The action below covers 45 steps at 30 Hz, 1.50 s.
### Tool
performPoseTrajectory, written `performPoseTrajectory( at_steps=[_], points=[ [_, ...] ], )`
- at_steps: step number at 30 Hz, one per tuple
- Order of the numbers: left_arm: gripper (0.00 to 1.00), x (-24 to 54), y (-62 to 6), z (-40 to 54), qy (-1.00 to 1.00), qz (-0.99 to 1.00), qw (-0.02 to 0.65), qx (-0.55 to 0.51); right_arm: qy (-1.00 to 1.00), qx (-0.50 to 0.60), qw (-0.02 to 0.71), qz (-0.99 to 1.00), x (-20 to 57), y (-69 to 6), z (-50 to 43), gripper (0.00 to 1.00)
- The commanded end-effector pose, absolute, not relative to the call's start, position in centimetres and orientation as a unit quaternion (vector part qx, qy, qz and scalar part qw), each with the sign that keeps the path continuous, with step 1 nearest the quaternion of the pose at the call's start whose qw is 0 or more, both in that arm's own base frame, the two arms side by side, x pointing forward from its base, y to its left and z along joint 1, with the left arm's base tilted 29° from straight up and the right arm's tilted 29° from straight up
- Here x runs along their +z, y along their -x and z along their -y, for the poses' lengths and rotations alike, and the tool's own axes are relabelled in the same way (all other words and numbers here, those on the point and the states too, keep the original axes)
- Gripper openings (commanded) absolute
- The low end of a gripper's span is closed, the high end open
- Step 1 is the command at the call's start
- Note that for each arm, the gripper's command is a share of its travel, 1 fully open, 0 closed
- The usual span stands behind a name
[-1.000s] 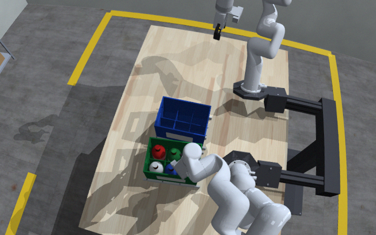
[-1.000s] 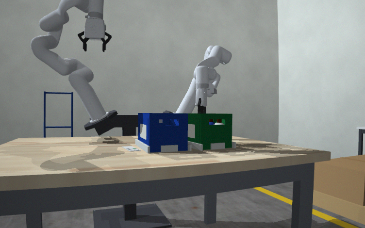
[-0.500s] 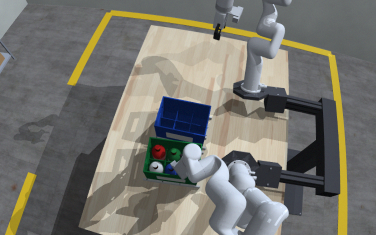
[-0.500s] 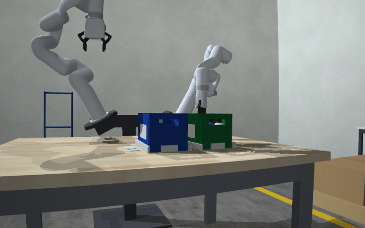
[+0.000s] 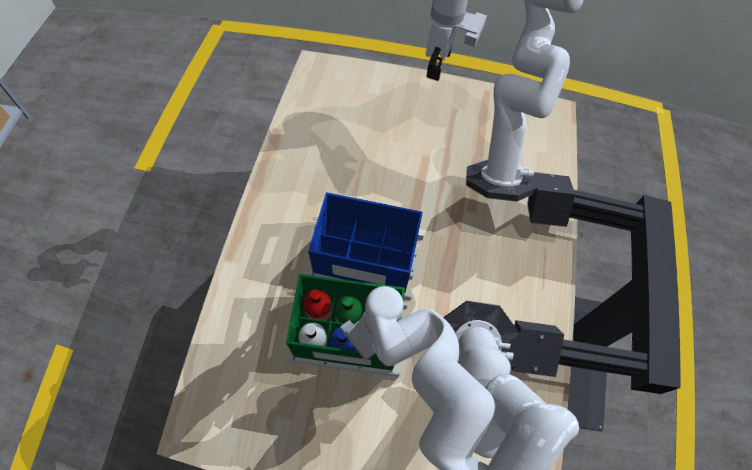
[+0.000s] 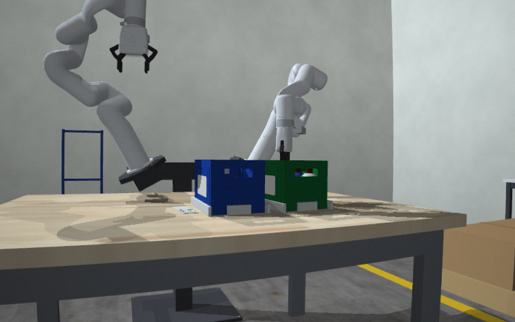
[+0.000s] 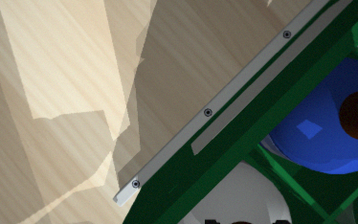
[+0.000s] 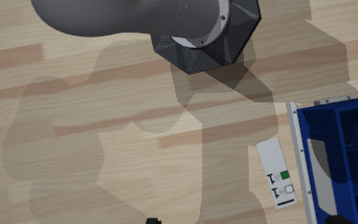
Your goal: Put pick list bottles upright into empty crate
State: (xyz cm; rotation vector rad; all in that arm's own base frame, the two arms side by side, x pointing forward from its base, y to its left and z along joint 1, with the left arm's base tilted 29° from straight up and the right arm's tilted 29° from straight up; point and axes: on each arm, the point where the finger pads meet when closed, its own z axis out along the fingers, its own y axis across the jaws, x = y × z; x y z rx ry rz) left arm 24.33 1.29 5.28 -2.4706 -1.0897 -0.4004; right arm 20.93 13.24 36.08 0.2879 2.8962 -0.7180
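Blue crate (image 5: 360, 205) (image 6: 237, 188) (image 8: 317, 125): upright, no bottles in its compartments, beside the green crate
Green crate (image 5: 299, 349) (image 6: 296, 190) (image 7: 165, 191): upright on the table (image 5: 443, 254) (image 6: 114, 224) (image 7: 62, 57) (image 8: 144, 168), bottles standing inside
Pick list (image 6: 185, 209) (image 8: 272, 155): flat on table near blue crate; black bar at the lower end in right wrist view; read bar-up: white square, 1, then green square, 1
Crate plates: pale, no readable writing, no brand legible
White bottle, outer column (image 5: 312, 335) (image 6: 309, 175): in green crate, brown neck
White bottle by left end effector (image 7: 239, 191): green crate, corner compartment next to blue bottle, cut off by frame edge
Blue bottle (image 5: 341, 339) (image 6: 298, 174) (image 7: 311, 129): between those two white ones
Green bottle (image 5: 348, 309): green crate, beside red bottle
Red bottle (image 5: 317, 304): green crate corner
Left end effector (image 6: 284, 155) (image 7: 246, 222): fairly narrow, tips either side of the white bottle's brown neck; can't tell if gripped
Right end effector (image 5: 434, 72) (image 6: 133, 70) (image 8: 246, 221): wide, holding nothing, high above table
Task bottles: asked-for colours both in green crate, none in blue crate
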Motion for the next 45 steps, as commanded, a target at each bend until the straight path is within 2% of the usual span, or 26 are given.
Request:
performPoseTrajectory(
  at_steps=[1,45],
  points=[
    [0.00,5.4,-24.5,-1.2,0.886,0.391,0.203,-0.145,-0.096,-0.238,0.073,-0.964,36.1,-21.0,-13.3,1.00],
    [0.00,7.0,-24.3,-0.3,0.886,0.391,0.203,-0.145,-0.096,-0.238,0.073,-0.964,36.1,-21.0,-13.3,1.00]
  ],
)
